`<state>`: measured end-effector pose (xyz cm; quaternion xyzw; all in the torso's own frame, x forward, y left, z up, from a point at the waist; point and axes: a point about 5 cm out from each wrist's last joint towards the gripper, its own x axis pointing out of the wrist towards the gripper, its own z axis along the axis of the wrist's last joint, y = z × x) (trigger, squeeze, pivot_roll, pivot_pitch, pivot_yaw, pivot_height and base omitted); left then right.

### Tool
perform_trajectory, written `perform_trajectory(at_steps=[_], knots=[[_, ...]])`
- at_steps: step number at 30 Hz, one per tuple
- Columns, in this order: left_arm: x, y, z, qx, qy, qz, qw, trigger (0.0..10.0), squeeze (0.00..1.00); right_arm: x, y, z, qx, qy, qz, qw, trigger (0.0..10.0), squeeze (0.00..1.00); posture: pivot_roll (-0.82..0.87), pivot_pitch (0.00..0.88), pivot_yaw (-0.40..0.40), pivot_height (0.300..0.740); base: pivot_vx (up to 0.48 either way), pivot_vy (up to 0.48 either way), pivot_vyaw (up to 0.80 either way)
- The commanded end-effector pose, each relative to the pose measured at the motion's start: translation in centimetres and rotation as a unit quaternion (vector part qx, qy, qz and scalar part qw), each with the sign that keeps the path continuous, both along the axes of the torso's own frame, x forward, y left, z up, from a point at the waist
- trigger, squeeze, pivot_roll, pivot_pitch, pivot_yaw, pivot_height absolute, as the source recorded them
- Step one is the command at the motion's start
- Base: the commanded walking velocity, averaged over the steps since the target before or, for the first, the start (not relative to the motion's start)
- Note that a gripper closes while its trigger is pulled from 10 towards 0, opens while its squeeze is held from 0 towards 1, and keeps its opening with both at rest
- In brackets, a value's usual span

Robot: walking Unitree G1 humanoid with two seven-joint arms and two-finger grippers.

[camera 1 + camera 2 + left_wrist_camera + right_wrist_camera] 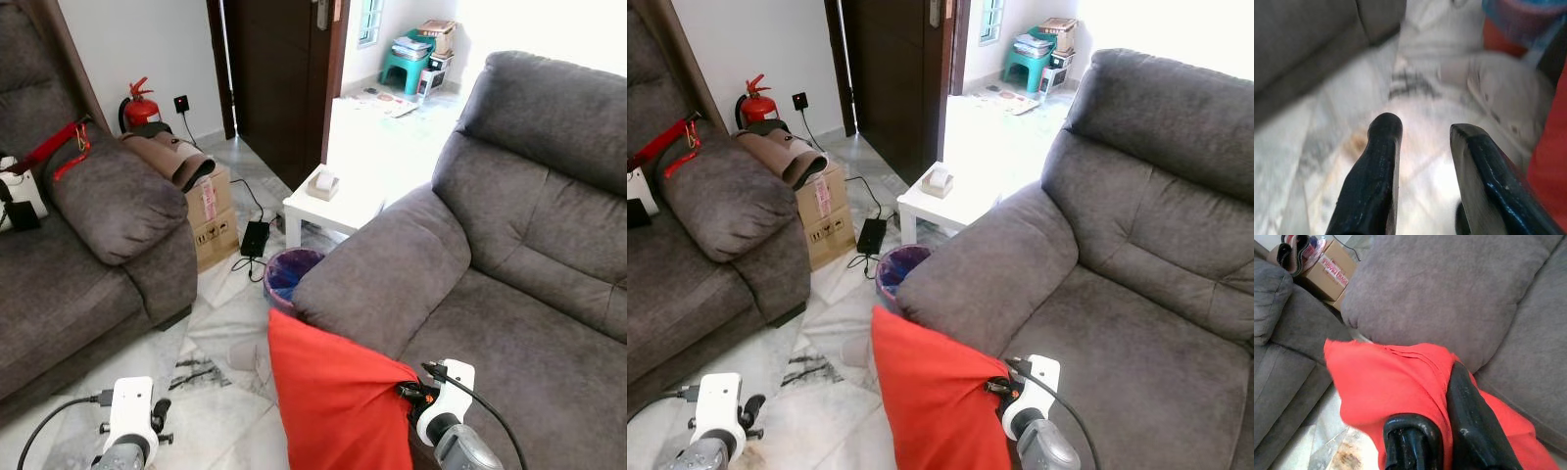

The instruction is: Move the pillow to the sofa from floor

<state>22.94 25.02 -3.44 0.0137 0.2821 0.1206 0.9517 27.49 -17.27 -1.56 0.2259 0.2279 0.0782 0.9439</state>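
Left gripper [1422, 147]: positioned low over the marble floor [220, 313], fingers parted, holding nothing. Pillow [338, 397]: red, raised off the floor, hanging against the front of the armrest of the grey sofa [509, 264]. Right gripper [1442, 431]: fingers clamped on a fold of the pillow fabric, just beside the sofa's seat cushion.

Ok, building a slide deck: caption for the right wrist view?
Right gripper shut on the red pillow, held up beside the grey sofa's armrest.
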Motion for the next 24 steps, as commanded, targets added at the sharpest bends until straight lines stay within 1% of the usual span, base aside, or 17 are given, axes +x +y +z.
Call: perform_trajectory(at_steps=[1,3,6,8,10,12,13,17,21,23,24], knots=[[-1.1,-0.3,-1.1,-0.025,0.034,0.022,0.999,10.0,0.00,1.7,-0.8,2.0,0.000,-0.056,-0.014,0.998,10.0,0.00,0.16,0.000,-0.058,0.740,0.000,0.000,0.00],[-1.3,-0.5,-1.4,-0.035,0.044,0.027,0.998,10.0,0.00,1.7,-0.9,2.0,0.005,-0.056,-0.019,0.998,10.0,0.00,0.17,0.000,-0.060,0.740,0.000,0.000,0.00],[-1.6,-0.9,-1.8,-0.033,0.063,0.014,0.997,10.0,0.00,1.7,-0.9,2.0,0.004,-0.058,-0.017,0.998,10.0,0.00,0.17,0.000,-0.060,0.740,0.000,0.000,0.00],[-2.1,-1.2,-2.3,-0.030,0.081,0.002,0.996,10.0,0.00,1.6,-0.9,2.0,0.000,-0.062,-0.008,0.998,10.0,0.00,0.16,0.000,-0.056,0.740,0.000,0.000,0.00],[-2.7,-1.3,-2.7,-0.034,0.096,0.002,0.995,10.0,0.00,1.6,-1.1,2.0,-0.001,-0.063,-0.016,0.998,10.0,0.00,0.16,0.000,-0.058,0.740,0.000,0.000,0.00],[-3.1,-1.2,-2.9,-0.031,0.107,0.003,0.994,10.0,0.00,1.6,-1.2,2.0,-0.009,-0.058,-0.019,0.998,10.0,0.00,0.16,0.000,-0.061,0.740,0.000,0.000,0.00],[-3.6,-1.0,-3.2,-0.031,0.117,0.009,0.993,10.0,0.00,1.5,-1.3,1.9,-0.011,-0.056,-0.022,0.998,10.0,0.00,0.16,0.000,-0.064,0.740,0.000,0.000,0.00],[-4.1,-0.8,-3.4,-0.028,0.129,0.014,0.991,10.0,0.00,1.5,-1.4,1.8,-0.014,-0.053,-0.020,0.998,10.0,0.00,0.16,0.000,-0.085,0.740,0.000,0.000,0.00],[-4.5,-1.2,-3.7,-0.028,0.133,0.012,0.991,10.0,0.00,1.5,-1.5,1.9,-0.017,-0.053,-0.017,0.998,10.0,0.00,0.16,0.000,-0.098,0.740,0.000,0.000,0.00],[-5.0,-1.3,-4.0,-0.029,0.141,0.016,0.989,10.0,0.00,1.6,-1.6,2.0,-0.017,-0.053,-0.016,0.998,10.0,0.00,0.16,0.000,-0.106,0.740,0.000,0.000,0.00],[-5.5,-1.4,-4.3,-0.030,0.149,0.020,0.988,10.0,0.00,1.6,-1.6,2.0,-0.019,-0.052,-0.012,0.998,10.0,0.00,0.16,0.000,-0.110,0.740,0.000,0.000,0.00]])
